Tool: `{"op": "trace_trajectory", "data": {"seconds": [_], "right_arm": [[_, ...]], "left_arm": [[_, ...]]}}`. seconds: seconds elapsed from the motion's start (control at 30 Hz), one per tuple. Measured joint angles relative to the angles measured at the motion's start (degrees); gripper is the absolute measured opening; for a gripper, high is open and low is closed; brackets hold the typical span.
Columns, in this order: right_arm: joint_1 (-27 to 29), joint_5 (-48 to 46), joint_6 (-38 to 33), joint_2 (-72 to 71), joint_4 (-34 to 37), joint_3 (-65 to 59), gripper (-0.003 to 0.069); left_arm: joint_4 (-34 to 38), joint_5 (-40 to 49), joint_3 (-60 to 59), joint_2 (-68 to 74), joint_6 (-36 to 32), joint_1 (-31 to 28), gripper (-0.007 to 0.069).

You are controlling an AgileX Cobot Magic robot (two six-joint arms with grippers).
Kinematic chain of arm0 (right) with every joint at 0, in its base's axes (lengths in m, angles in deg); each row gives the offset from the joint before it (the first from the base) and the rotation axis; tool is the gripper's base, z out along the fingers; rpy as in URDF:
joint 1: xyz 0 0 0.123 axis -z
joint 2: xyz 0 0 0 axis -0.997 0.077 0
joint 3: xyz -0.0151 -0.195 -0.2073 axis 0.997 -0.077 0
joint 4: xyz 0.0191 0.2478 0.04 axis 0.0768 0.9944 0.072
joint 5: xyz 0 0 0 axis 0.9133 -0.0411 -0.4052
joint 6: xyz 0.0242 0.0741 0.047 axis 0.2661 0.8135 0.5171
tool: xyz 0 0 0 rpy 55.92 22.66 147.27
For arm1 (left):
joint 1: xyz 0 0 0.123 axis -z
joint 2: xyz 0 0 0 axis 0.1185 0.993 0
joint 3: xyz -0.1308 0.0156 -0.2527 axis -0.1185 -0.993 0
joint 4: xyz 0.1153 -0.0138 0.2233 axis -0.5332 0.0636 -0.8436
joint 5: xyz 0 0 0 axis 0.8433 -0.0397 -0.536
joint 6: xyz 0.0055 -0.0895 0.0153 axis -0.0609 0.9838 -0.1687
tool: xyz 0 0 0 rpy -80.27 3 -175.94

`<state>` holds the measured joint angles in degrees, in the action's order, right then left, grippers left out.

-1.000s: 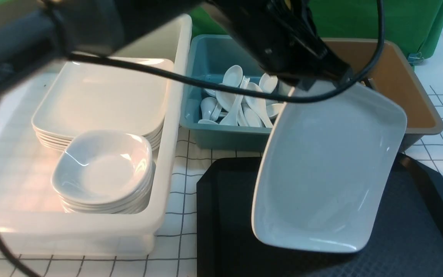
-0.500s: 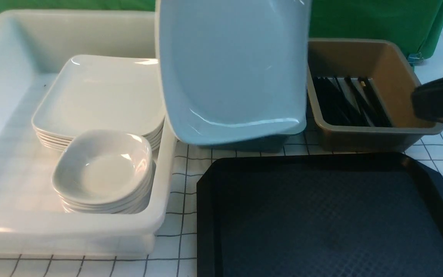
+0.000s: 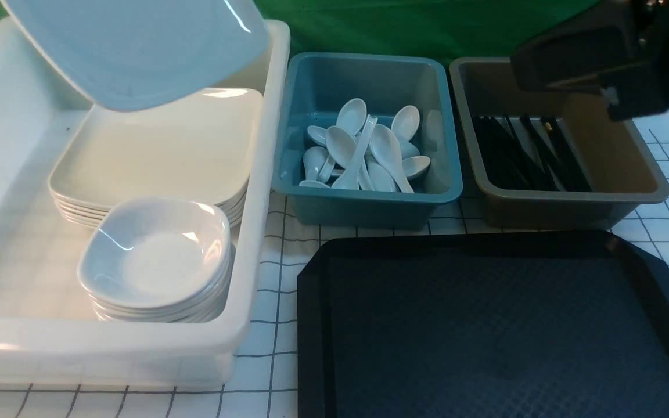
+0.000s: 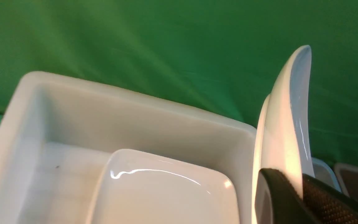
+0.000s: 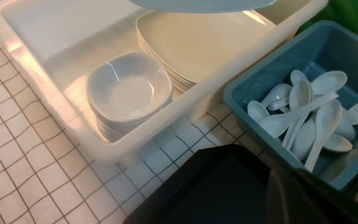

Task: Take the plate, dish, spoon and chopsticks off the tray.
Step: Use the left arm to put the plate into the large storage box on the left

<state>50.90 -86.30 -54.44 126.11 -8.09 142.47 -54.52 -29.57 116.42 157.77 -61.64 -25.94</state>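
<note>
The table [image 3: 279, 354], under a checked cloth, carries three tubs along its far side and the black tray [image 3: 485, 337] at near right. The tray's textured floor is bare, so by my judgement only the last item remains to be put away.

The white tub [image 3: 256, 220] fills the left. Above its far end hangs the plate [image 3: 137, 46], tilted, its low near edge over the stack of plates [image 3: 160, 151] and clear of it. A pile of small dishes [image 3: 157, 255] sits at the tub's near end. The teal tub [image 3: 369, 206] in the middle holds spoons [image 3: 363, 151]. The brown tub [image 3: 567, 212] on the right holds chopsticks [image 3: 529, 154].

The left claw [image 4: 300, 193] is clamped on the plate's rim, and the plate runs edge-on away from it. The right claw [image 5: 291, 193] is closed with nothing seen in it, held high on the right.

The stack lies directly below the held plate and slightly nearer. The left arm alone is placed for this. The move likely needs levelling the plate and lowering it square onto the stack, keeping off the small dishes.
</note>
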Motion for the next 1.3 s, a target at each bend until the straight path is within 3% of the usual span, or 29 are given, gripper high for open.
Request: {"op": "trace_trajectory", "data": {"seconds": [0.3, 0.6, 0.87, 1.3], "right_arm": [[-5.7, 0.3, -1.8, 8.7, 0.0, 7.2, -0.0001], [-6.3, 4.4, -1.8, 13.6, -0.3, 12.0, -0.0001], [-6.4, 7.5, -0.2, 18.9, -0.4, 14.1, -0.0001], [-6.4, 7.2, 0.0, 19.3, -0.4, 14.4, -0.0001]], "left_arm": [[11.2, -20.1, -21.0, 0.1, -3.6, -2.6, 0.0032], [32.9, -29.1, -35.0, 0.7, -17.6, -2.6, 0.0032], [37.6, -30.4, -35.7, 4.6, -19.2, -2.0, 0.0032], [38.4, -35.3, -35.7, 8.9, -19.2, 4.2, 0.0032]]}}
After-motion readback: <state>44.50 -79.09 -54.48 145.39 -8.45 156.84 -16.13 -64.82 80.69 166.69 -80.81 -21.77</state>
